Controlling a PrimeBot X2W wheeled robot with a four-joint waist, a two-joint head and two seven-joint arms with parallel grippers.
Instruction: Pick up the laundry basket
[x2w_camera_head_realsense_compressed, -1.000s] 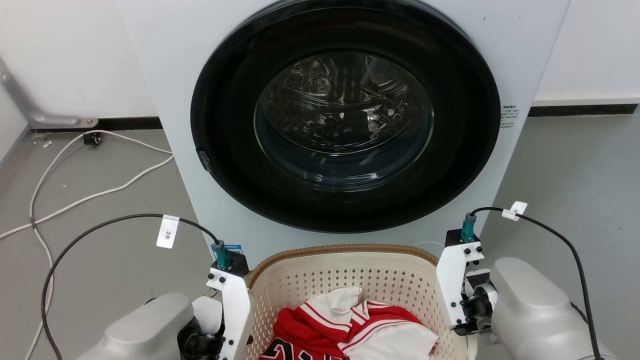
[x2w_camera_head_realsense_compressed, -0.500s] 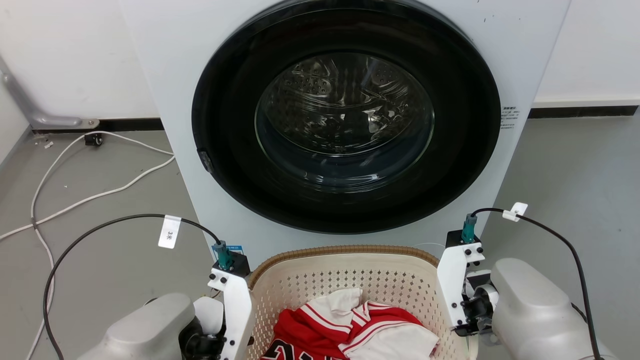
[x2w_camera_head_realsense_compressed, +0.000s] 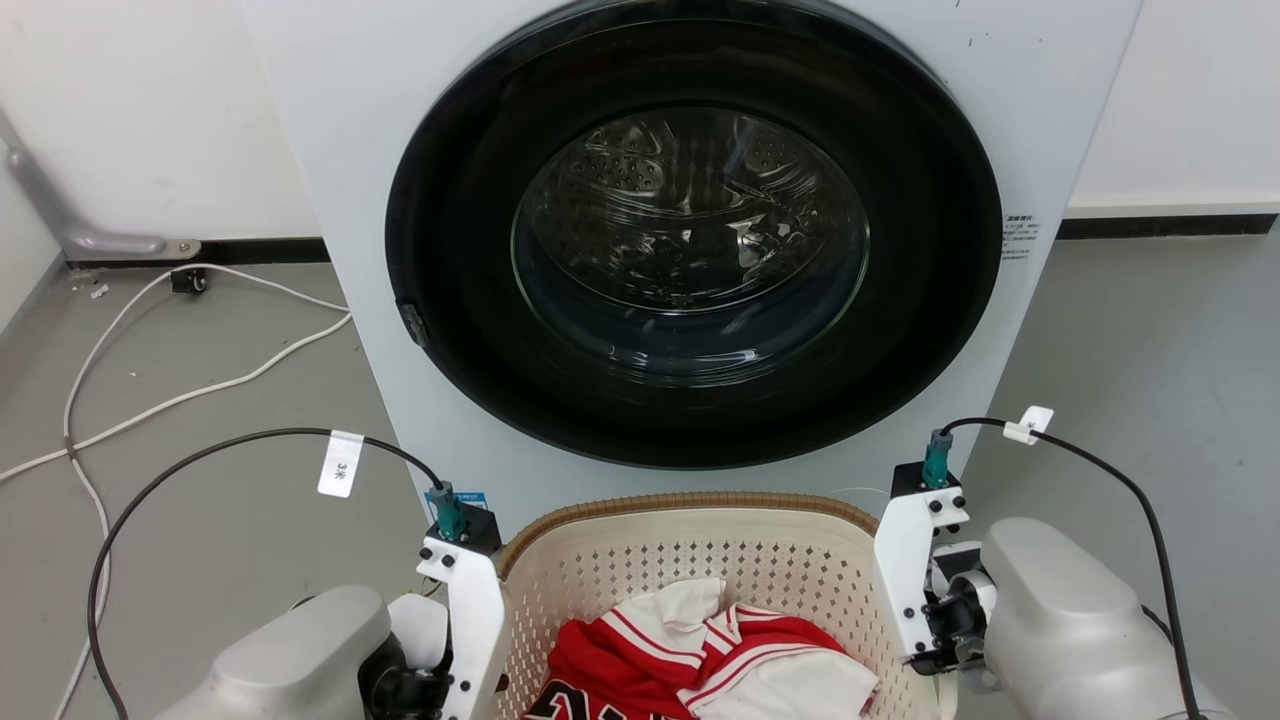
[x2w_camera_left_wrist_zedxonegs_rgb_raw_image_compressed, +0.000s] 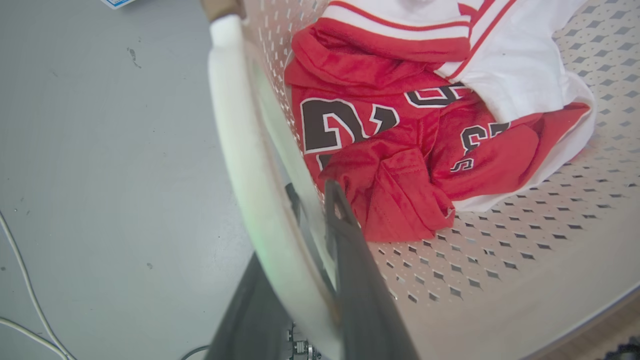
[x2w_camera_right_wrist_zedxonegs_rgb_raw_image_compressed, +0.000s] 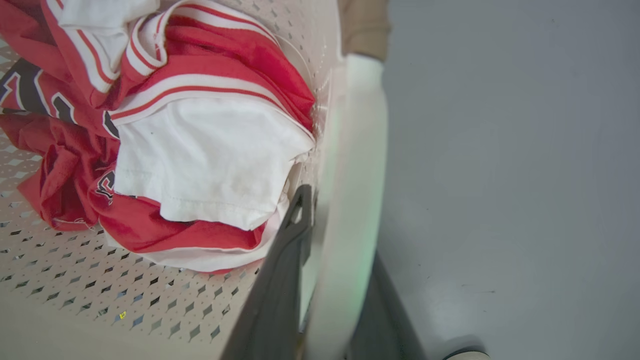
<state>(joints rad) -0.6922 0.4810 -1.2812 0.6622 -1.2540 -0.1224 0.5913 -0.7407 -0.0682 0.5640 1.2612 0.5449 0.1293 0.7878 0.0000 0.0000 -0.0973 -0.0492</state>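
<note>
The laundry basket (x2w_camera_head_realsense_compressed: 700, 552) is cream-white plastic with small diamond holes, a brown woven-look rim and smooth white handles on its sides. It is near and central, just in front of the washing machine (x2w_camera_head_realsense_compressed: 330, 150), and holds a crumpled red and white jersey (x2w_camera_head_realsense_compressed: 690, 655). The left gripper (x2w_camera_left_wrist_zedxonegs_rgb_raw_image_compressed: 312, 195) is clamped on the left handle (x2w_camera_left_wrist_zedxonegs_rgb_raw_image_compressed: 240, 130), one dark finger on each side of it. The right gripper (x2w_camera_right_wrist_zedxonegs_rgb_raw_image_compressed: 340, 225) grips the right handle (x2w_camera_right_wrist_zedxonegs_rgb_raw_image_compressed: 357, 125) the same way. A white cable (x2w_camera_head_realsense_compressed: 200, 385) trails over the grey floor (x2w_camera_head_realsense_compressed: 1150, 350) at far left.
</note>
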